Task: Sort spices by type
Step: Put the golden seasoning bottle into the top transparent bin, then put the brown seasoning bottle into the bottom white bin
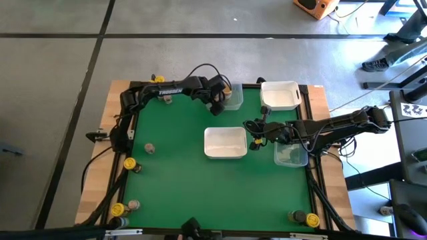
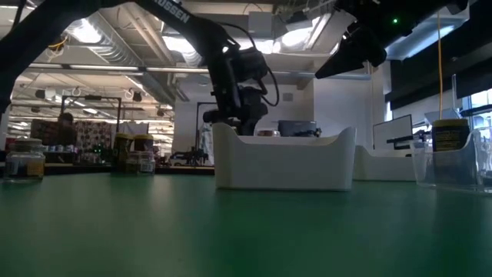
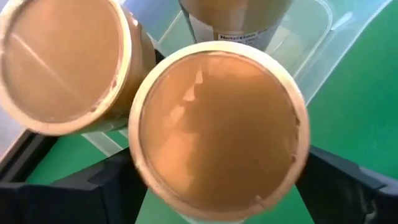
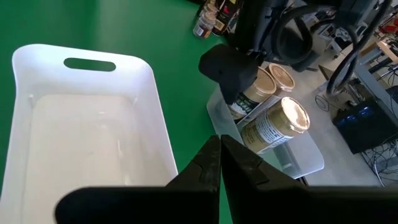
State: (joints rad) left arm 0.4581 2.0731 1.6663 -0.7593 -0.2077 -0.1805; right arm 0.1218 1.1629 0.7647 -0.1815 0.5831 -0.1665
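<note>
Left pincer (image 1: 219,101) hangs over the clear tray (image 1: 233,99) at upper centre of the high view, fingers spread around a tan-lidded jar (image 3: 219,130) that sits among its kind; right pincer (image 1: 255,127), closed and empty, waits at centre right; white tray (image 1: 225,143) at mid-tabletop (image 1: 173,167) looks bare; several spices (image 1: 131,163) along the left and lower edges are unsorted, so the job seems well short of finished.

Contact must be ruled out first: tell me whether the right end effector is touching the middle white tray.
Apart. The low view shows the right end effector hanging above the white tray, with clear open space between them.
</note>
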